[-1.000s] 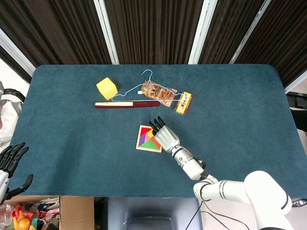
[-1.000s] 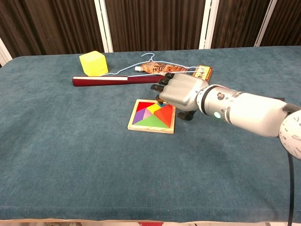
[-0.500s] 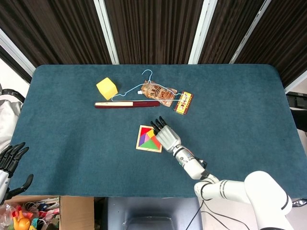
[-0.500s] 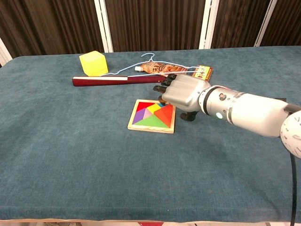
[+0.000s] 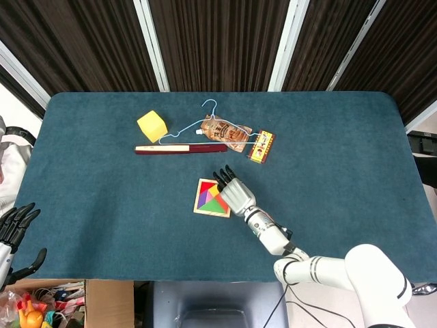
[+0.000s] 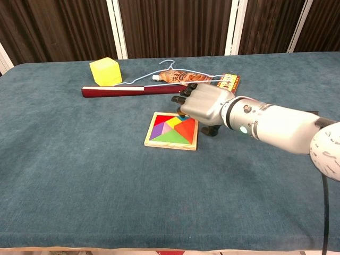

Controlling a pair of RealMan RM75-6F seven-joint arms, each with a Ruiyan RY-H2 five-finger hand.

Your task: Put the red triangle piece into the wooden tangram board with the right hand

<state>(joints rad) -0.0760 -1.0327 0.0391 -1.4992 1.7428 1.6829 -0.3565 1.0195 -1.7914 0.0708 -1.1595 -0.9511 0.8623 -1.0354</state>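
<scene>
Right hand (image 6: 204, 103) has barely moved, hovering over the board's (image 6: 171, 130) right edge, fingers curled, holding nothing visible.

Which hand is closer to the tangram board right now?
Right. The right hand sits at the tangram board's right edge, fingers over its far corner. The left hand is away at the table's near-left corner, holding nothing.

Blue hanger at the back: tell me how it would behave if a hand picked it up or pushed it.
The hanger looks like thin wire, so probably light and a bit springy. It lies flat, so it should slide, not roll. It lies over a pouch, so a push would likely drag the pouch along.
</scene>
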